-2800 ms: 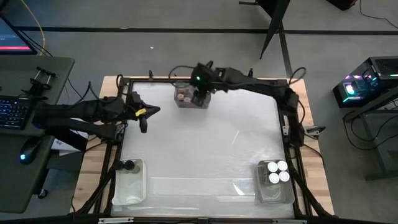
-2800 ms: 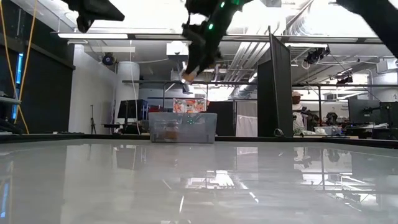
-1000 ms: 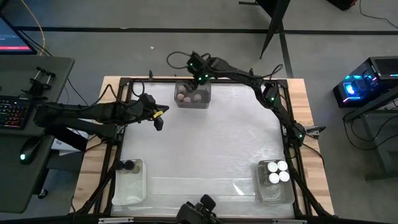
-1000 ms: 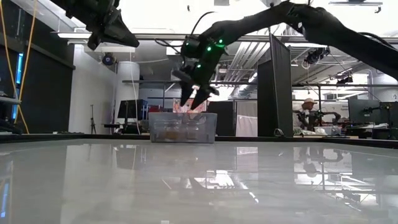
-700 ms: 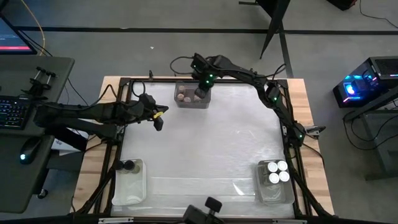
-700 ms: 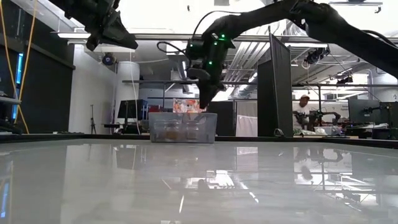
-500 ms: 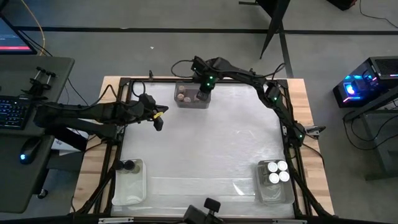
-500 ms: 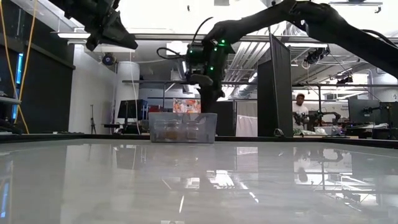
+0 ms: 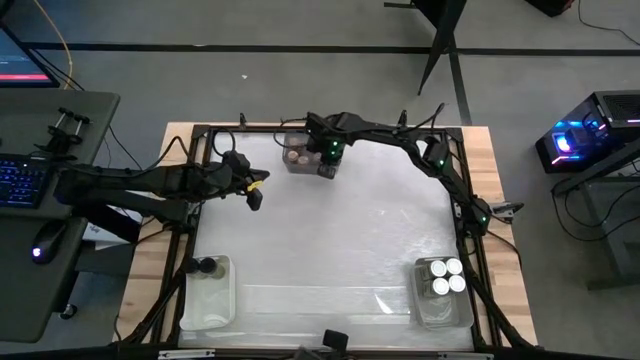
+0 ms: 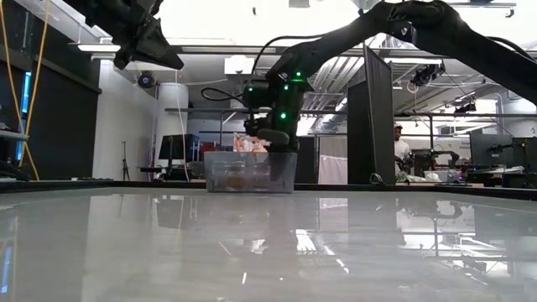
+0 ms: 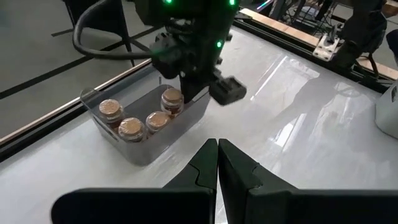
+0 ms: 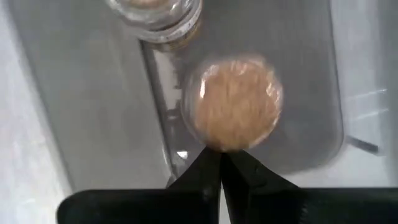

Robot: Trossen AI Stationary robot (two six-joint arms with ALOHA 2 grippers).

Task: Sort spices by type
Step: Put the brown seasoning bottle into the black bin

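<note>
A clear bin (image 9: pixel 300 168) at the table's far edge holds several cork-topped spice jars (image 11: pixel 138 119); it also shows in the low view (image 10: pixel 249 172). My right gripper (image 9: pixel 327 166) is shut and points down into the bin's right end (image 10: pixel 281 148). In its wrist view its fingertips (image 12: pixel 219 155) stand at the edge of one cork-topped jar (image 12: pixel 235 104). My left gripper (image 9: pixel 254 198) is shut and empty, held high over the table's left side (image 11: pixel 217 148). My right gripper's shut fingers come from above and point down beside the rim of the cork-topped jar's top (image 12: pixel 217 142), inside the bin's right end. I cannot tell whether they touch the jar or the bin wall.
A clear bin at the near left (image 9: pixel 205 292) holds a dark-lidded jar (image 9: pixel 205 266). A bin at the near right (image 9: pixel 440 300) holds four white-lidded jars (image 9: pixel 445 278). The wide middle of the white table (image 9: pixel 330 240) lies between the bins.
My right gripper has shut its fingers, which were apart a second ago. It has come down from above the far bin into the bin's right end, moving a little toward the table's near edge. My left gripper has come down a little.
</note>
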